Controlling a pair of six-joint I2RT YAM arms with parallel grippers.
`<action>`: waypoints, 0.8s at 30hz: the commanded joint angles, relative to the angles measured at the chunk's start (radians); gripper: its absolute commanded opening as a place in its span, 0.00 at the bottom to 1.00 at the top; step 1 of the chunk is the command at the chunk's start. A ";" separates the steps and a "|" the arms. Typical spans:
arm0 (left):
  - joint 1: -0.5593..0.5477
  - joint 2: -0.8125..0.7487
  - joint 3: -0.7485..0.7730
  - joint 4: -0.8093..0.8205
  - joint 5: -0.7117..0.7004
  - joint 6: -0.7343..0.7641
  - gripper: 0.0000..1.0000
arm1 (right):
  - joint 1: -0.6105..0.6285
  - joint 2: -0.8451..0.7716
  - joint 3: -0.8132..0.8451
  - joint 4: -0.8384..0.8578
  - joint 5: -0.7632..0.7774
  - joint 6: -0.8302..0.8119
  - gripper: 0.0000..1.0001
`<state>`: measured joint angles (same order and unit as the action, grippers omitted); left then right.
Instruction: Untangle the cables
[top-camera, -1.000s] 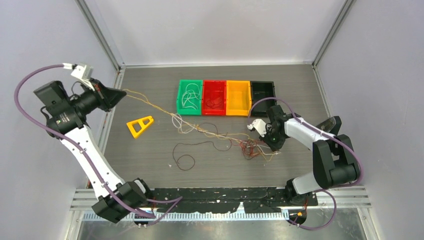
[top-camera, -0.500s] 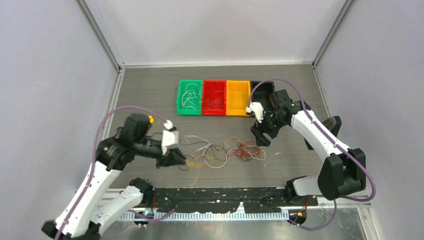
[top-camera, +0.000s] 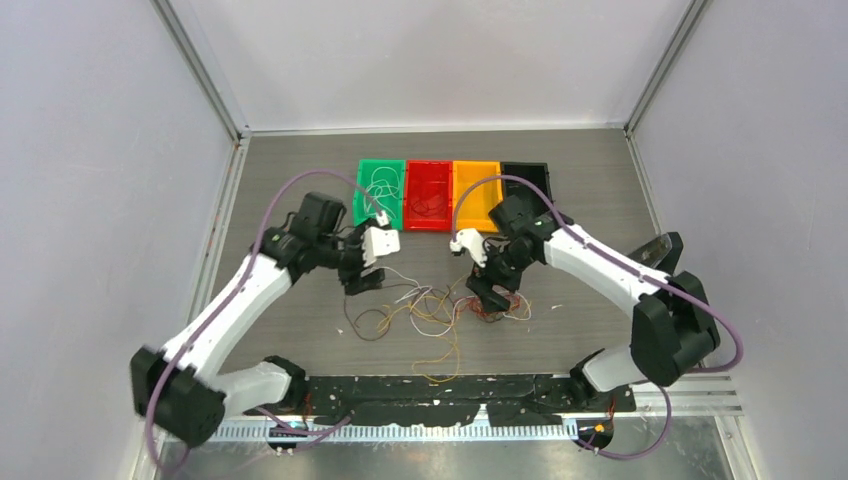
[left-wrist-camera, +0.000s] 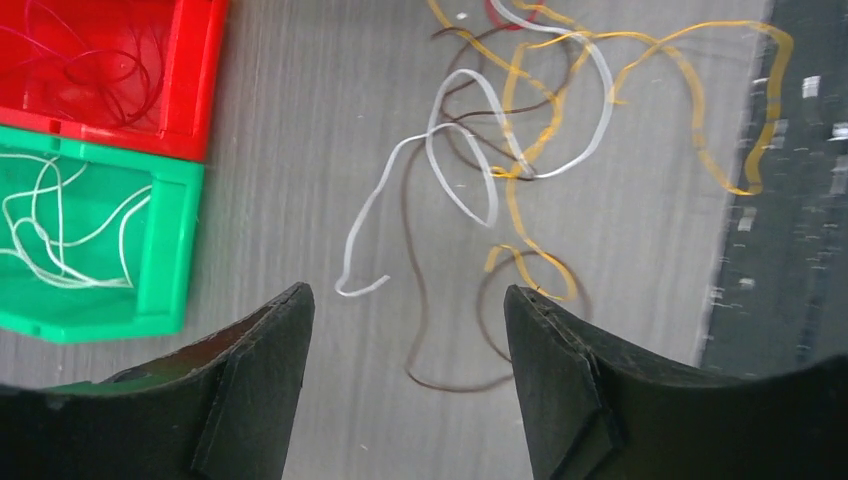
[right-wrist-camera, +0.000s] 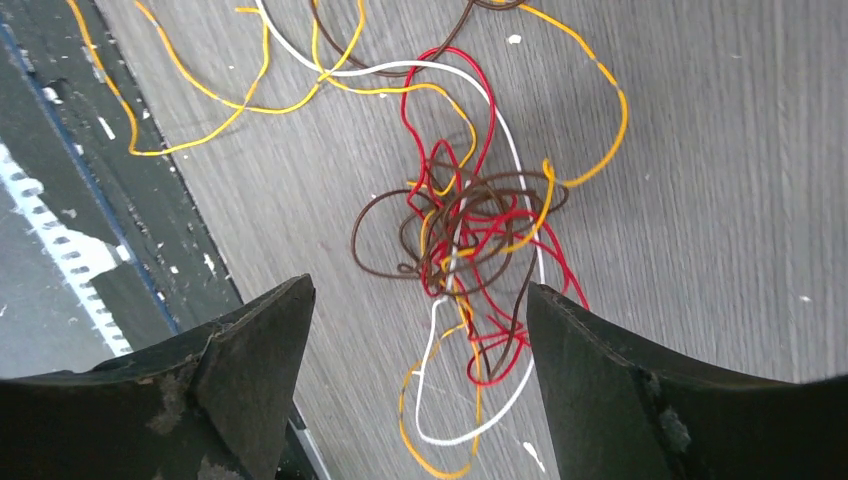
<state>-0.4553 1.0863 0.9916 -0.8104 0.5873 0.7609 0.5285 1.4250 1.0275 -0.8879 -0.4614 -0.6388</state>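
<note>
Bright, even light, faint shadows; the cables (left-wrist-camera: 515, 172) look slightly soft from the left wrist.

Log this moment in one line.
left gripper: open, empty | right gripper: open, over red-brown knot | cables: tangled on table | green bin: white strands | red bin: red strands

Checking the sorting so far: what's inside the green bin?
The green bin holds whitish cables, curled in loops. From above, the left arm covers its near end, so that part cannot be seen.
</note>
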 joint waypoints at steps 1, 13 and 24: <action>0.004 0.211 0.066 0.183 -0.026 0.127 0.70 | 0.035 0.071 -0.008 0.114 0.087 0.068 0.82; -0.049 0.537 0.057 0.259 -0.211 0.333 0.42 | 0.034 0.299 0.039 0.175 0.263 0.117 0.66; 0.401 0.226 0.496 0.216 0.034 -0.271 0.00 | -0.084 0.230 -0.107 0.165 0.389 0.017 0.23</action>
<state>-0.2775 1.5024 1.1927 -0.6609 0.4618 0.8471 0.5167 1.6791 0.9924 -0.6838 -0.1764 -0.5682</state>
